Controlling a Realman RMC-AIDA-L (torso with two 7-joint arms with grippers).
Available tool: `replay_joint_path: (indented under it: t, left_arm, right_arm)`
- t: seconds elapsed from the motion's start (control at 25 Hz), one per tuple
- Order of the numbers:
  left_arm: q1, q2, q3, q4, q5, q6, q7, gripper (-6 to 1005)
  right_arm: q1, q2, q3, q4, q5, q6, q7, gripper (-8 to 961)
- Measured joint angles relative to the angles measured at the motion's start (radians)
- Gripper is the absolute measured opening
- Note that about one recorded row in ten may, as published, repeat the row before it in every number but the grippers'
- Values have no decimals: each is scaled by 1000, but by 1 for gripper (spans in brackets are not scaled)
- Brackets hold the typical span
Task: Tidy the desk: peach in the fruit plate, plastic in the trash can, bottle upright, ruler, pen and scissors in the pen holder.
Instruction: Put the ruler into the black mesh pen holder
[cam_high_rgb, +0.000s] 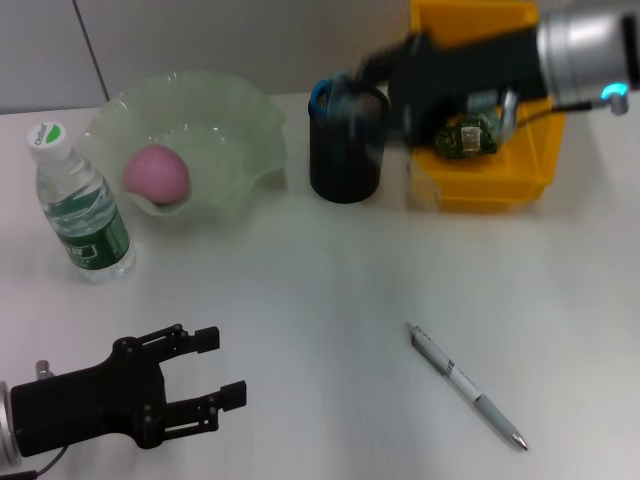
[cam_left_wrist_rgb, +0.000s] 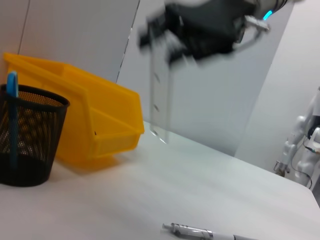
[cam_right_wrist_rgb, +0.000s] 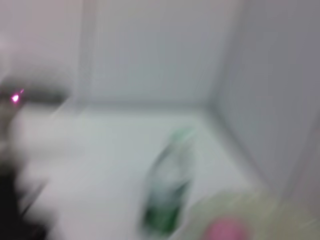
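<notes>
One blurred right pincer (cam_high_rgb: 370, 75) above pen holder (cam_high_rgb: 345, 150)

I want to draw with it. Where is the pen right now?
In the head view the pen lies flat on the table's near right side, out in the open, in front of the yellow bin and black mesh pen holder, not inside it.
</notes>
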Motion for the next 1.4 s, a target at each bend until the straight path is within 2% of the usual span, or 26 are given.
replay_joint_path:
  t: [0.16,0.48,0.56,0.76,0.96,1.4]
  left_arm:
    - [0,0,-3,0,-4,7,-3,803]
    - [-17,1,1,0,-4,29,-6,803]
    - [-24,1,2,0,-1,34,-23,803]
    - [-34,2,12,5,1,36,-55,803]
    - [-37,2,14,14,2,36,-75,803]
    - [-39,4,14,15,3,40,-82,803]
  right_arm:
    - [-68,2,-3,34,211,203,17,386]
    - [-59,3,-21,203,411,356,-74,393]
    - [-56,5,-61,268,507,414,-165,395]
    - [-54,5,-114,347,632,475,-282,399]
    - [-50,5,-150,399,698,528,-358,403]
    - [-18,5,-159,448,732,559,-409,413]
